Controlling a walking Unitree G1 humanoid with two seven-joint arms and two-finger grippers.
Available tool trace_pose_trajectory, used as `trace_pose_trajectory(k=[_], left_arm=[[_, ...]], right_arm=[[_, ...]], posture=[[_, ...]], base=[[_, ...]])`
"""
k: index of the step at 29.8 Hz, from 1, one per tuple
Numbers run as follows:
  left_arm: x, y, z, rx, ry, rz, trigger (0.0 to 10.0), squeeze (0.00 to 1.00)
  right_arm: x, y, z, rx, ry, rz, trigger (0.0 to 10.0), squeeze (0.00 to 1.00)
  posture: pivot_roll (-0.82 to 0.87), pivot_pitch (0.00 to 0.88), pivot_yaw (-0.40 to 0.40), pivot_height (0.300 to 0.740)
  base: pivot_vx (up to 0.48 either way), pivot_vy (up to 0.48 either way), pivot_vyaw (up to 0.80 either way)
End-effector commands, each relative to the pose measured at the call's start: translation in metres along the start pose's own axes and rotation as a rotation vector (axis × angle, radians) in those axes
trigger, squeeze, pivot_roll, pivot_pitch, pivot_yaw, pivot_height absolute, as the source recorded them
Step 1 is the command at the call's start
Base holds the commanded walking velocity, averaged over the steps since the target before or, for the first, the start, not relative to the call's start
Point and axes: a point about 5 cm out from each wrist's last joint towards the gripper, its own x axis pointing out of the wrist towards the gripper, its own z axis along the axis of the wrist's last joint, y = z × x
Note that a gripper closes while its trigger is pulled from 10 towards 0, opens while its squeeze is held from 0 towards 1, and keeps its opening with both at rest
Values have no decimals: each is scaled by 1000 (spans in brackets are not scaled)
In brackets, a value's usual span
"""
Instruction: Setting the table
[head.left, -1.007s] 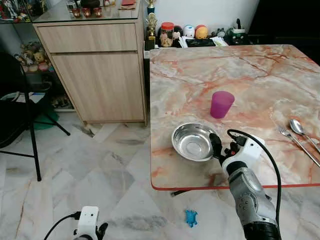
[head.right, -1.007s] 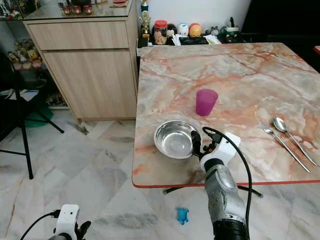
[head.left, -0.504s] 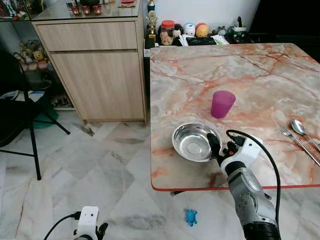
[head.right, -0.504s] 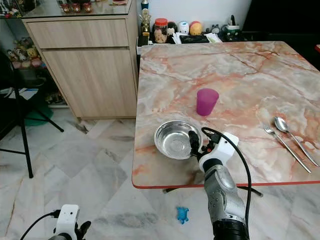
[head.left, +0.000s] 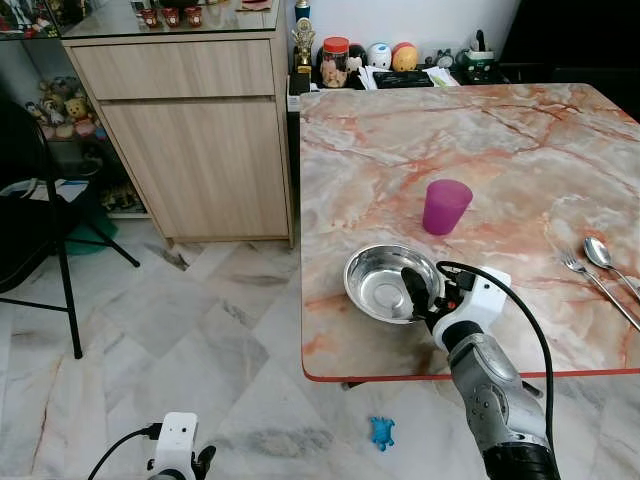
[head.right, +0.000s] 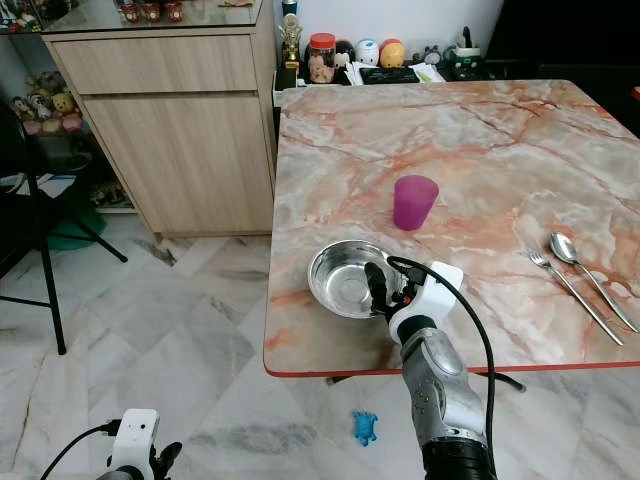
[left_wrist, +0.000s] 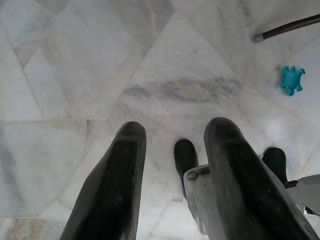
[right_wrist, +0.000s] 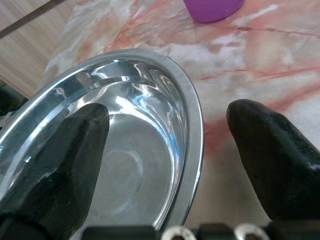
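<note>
A steel bowl (head.left: 380, 283) sits near the front left corner of the marble table (head.left: 480, 130). My right gripper (head.left: 425, 292) is open at the bowl's right rim. In the right wrist view one finger (right_wrist: 50, 165) is inside the bowl and the other finger (right_wrist: 275, 160) is outside over the table, with the rim (right_wrist: 195, 135) between them. A purple cup (head.left: 444, 206) stands upright behind the bowl. A fork (head.left: 600, 290) and a spoon (head.left: 598, 252) lie on the table to the right of the cup and bowl. My left gripper (left_wrist: 175, 129) hangs idle and open above the floor.
A wooden cabinet (head.left: 190, 130) stands left of the table, and a black chair (head.left: 40, 230) further left. Jars and small toys (head.left: 380, 62) crowd the shelf behind the table's far edge. A blue toy turtle (head.left: 382, 434) lies on the marble floor under the table's front edge.
My right gripper has moved left over the bowl's rim, so one finger now reaches inside the bowl. The bowl, cup and cutlery have stayed in place.
</note>
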Motion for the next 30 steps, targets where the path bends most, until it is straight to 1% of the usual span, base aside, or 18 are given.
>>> trace_pose_trajectory(k=[1, 2, 3, 4, 5, 6, 7, 8, 13, 14, 15, 16, 17, 18, 19, 30], left_arm=[[-1, 0, -4, 1, 14, 4, 10000, 0], [-1, 0, -4, 1, 14, 4, 10000, 0], [-1, 0, -4, 1, 15, 4, 10000, 0], [-1, 0, -4, 2, 15, 4, 10000, 0], [-1, 1, -4, 2, 15, 4, 10000, 0], [-1, 1, -4, 2, 16, 4, 10000, 0], [-1, 1, -4, 2, 16, 4, 10000, 0], [-1, 0, -4, 2, 16, 3, 10000, 0], [-1, 0, -4, 3, 18, 2, 10000, 0], [-1, 0, -5, 3, 18, 2, 10000, 0], [-1, 0, -5, 3, 18, 2, 10000, 0], [-1, 0, -5, 3, 18, 2, 10000, 0], [-1, 0, -5, 3, 19, 2, 10000, 0], [-1, 0, -5, 3, 19, 1, 10000, 0], [-1, 0, -5, 4, 19, 1, 10000, 0], [-1, -1, -5, 4, 21, -1, 10000, 0]], right_arm=[[0, 5, 2, -20, 5, 24, 3137, 0], [0, 5, 2, -20, 5, 24, 3137, 0], [0, 5, 2, -24, 7, 25, 2353, 0], [0, 5, 1, -26, 9, 26, 1961, 0], [0, 5, 1, -28, 11, 27, 2627, 0], [0, 5, 0, -29, 13, 26, 4157, 0], [0, 5, -1, -31, 16, 24, 9294, 0], [0, 5, -1, -32, 20, 20, 10000, 0], [0, 5, -3, -33, 29, 18, 10000, 0], [0, 5, -3, -32, 30, 21, 5922, 0], [0, 5, -3, -32, 30, 21, 5922, 0], [0, 6, -4, -31, 31, 23, 4902, 0], [0, 6, -4, -31, 34, 25, 1490, 0], [0, 6, -4, -31, 35, 25, 1490, 0], [0, 6, -5, -31, 37, 25, 0, 0], [0, 7, -5, -31, 42, 28, 0, 0]], posture=[[6, 55, 7, 740], [6, 55, 7, 740], [6, 55, 7, 740], [6, 56, 7, 740], [6, 56, 8, 740], [5, 56, 9, 740], [5, 57, 8, 740], [5, 57, 8, 740], [5, 59, 9, 740], [5, 59, 8, 740], [5, 59, 8, 740], [5, 59, 8, 740], [5, 58, 8, 740], [5, 58, 8, 740], [6, 58, 8, 740], [6, 59, 7, 740]], base=[[0, 0, 0], [0, 0, 0], [0, 0, 0], [0, 0, 0], [0, 0, 0], [0, 0, 0], [0, 0, 0], [0, 0, 0], [0, 0, 0], [0, 0, 0], [0, 0, 0], [0, 0, 0], [0, 0, 0], [0, 0, 0], [0, 0, 0], [0, 0, 0]])
